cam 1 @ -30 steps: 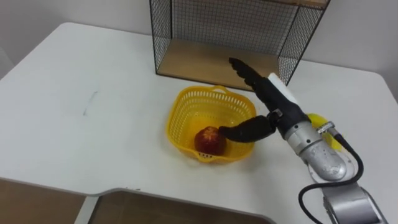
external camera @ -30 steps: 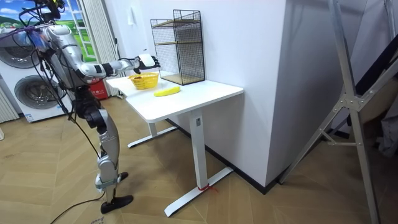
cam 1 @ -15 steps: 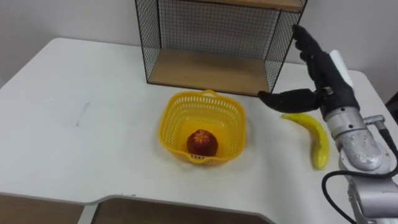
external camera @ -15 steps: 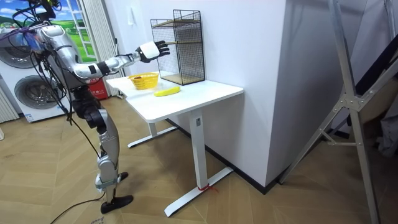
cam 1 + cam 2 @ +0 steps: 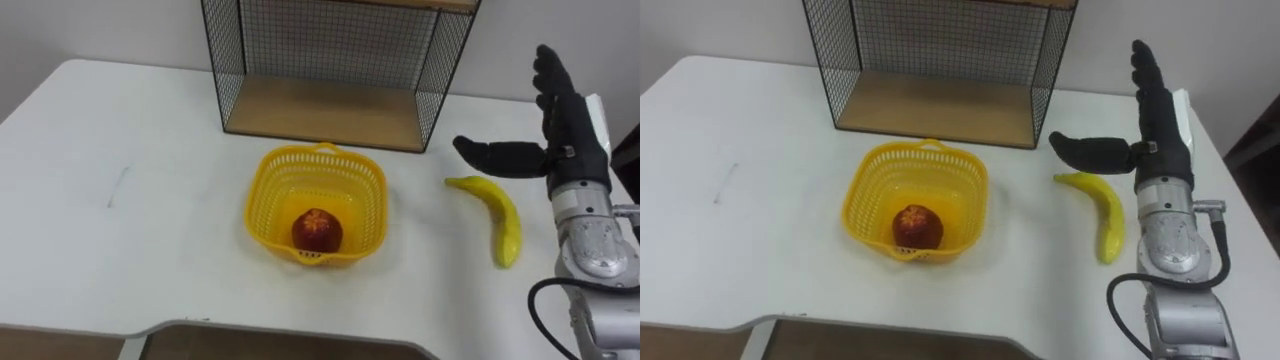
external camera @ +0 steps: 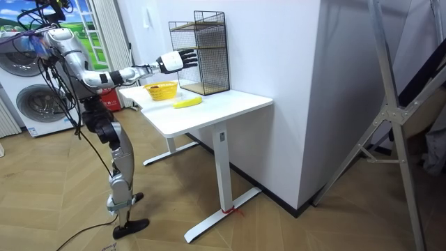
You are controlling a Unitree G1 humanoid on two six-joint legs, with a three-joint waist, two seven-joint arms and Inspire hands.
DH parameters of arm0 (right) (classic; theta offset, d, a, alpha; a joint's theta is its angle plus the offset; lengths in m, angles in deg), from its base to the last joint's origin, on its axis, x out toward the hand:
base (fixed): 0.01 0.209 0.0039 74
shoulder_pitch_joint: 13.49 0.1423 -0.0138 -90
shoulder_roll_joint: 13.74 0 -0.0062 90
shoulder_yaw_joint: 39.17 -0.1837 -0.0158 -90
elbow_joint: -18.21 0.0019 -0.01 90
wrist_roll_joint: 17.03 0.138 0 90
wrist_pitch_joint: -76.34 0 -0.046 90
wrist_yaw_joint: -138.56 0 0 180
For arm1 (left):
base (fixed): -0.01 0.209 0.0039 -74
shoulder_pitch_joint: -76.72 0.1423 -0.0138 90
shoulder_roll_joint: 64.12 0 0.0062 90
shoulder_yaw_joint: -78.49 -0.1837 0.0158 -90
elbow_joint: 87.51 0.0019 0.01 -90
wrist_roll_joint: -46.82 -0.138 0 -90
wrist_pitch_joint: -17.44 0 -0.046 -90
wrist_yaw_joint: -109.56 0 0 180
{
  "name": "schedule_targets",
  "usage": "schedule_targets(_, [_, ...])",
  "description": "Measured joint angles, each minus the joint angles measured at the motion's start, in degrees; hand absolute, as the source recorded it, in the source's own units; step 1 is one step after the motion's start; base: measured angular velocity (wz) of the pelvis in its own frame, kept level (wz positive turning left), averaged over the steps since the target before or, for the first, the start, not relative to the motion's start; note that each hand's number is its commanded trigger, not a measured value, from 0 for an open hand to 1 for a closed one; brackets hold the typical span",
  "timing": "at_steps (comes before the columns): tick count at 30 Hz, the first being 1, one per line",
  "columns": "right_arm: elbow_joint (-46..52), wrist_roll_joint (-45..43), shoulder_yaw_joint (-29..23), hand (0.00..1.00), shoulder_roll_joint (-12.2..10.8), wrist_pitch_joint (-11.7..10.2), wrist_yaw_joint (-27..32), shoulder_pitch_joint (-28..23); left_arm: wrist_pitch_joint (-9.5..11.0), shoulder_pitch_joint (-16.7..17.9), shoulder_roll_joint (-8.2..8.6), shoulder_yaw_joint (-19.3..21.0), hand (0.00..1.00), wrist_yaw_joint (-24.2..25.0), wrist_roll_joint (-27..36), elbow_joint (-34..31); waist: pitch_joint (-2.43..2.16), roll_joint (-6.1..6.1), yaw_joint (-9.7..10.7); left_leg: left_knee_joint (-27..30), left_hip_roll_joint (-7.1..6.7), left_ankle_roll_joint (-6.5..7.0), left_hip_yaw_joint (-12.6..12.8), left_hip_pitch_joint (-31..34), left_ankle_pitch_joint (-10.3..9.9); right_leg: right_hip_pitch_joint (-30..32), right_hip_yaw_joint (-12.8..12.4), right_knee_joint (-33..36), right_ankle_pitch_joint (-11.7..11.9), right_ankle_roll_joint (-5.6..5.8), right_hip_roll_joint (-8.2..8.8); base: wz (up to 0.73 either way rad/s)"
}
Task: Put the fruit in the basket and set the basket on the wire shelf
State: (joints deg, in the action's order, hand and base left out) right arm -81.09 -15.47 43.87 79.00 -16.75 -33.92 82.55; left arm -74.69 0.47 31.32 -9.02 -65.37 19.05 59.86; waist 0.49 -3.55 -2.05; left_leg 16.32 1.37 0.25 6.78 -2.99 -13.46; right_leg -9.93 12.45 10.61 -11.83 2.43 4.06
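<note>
Fingers (image 5: 555, 85) of right hand (image 5: 572, 150) are straight and spread, thumb out sideways, holding nothing. A second ago this hand was at the basket (image 5: 262, 195); it has since lifted away to the right. It now hangs over the table (image 5: 120, 150) by the far end of the banana (image 5: 497, 220). Apple (image 5: 317, 230) sits in basket, so one fruit is done; banana looks next, then basket to shelf (image 5: 330, 110). Banana lies flat on table, right of basket, apart from it. Its long axis runs from near shelf's right corner toward robot, slanting right, curve bulging right. Thin end, probably the stem, points toward shelf.
</note>
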Motion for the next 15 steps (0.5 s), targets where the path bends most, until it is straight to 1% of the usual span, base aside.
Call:
schedule_targets(1, [-0.4,0.4,0.0,0.0,0.2,0.0,0.6,0.2,-0.1,0.7,-0.07,0.0,0.0,0.0,0.0,0.0,-0.05,-0.07,0.1,0.0,-0.01,-0.03,0.0,-0.1,0.0,0.0,0.0,0.0,0.0,0.0,-0.01,0.0])
schedule_targets(4, [-1.9,0.6,0.0,0.0,1.1,0.1,0.7,0.4,-0.5,1.1,-0.13,0.0,0.0,0.0,0.0,-0.1,-0.09,-0.32,0.2,-0.1,-0.06,-0.03,-0.4,0.0,0.0,0.0,0.1,0.0,0.0,0.0,-0.02,0.05])
schedule_targets(6, [-2.3,0.7,0.0,0.0,1.3,0.2,0.7,0.5,-0.7,1.4,-0.15,0.0,0.0,0.0,0.0,-0.1,-0.16,-0.5,0.2,-0.3,-0.06,-0.03,-0.5,-0.1,0.0,0.0,0.0,0.0,0.0,0.0,-0.03,0.02])
schedule_targets(9, [-6.2,0.4,0.0,0.0,1.5,0.3,0.5,2.5,-1.5,1.7,-0.21,0.1,0.0,0.0,0.2,-0.1,-0.31,-0.88,0.2,-0.3,-0.11,-0.03,-0.7,-0.2,0.0,-0.1,0.0,0.0,0.0,0.0,-0.03,0.0])
schedule_targets(11, [-8.9,0.5,0.0,0.0,1.6,0.4,0.3,3.3,-1.5,1.7,-0.44,0.1,0.0,0.0,0.4,-0.1,-0.39,-1.18,0.1,-0.2,-0.12,-0.03,-0.8,-0.2,0.0,-0.2,0.0,0.0,0.0,0.0,-0.03,0.02])
schedule_targets(14, [-12.9,0.7,0.0,0.0,1.7,0.8,-0.8,4.1,-1.7,1.7,-0.46,0.3,0.0,0.3,1.2,-0.1,-0.37,-1.24,-0.1,0.1,-0.15,-0.03,-0.9,-0.1,0.0,-0.3,0.2,0.0,0.0,0.0,0.0,0.01])
schedule_targets(15, [-14.2,0.8,0.0,0.0,1.7,1.5,-1.4,4.3,-1.8,1.7,-0.46,0.8,0.0,0.3,1.2,-0.1,-0.36,-1.24,-0.1,0.2,-0.14,-0.03,-0.9,0.0,0.0,-0.3,0.2,0.0,0.0,0.0,0.0,0.0])
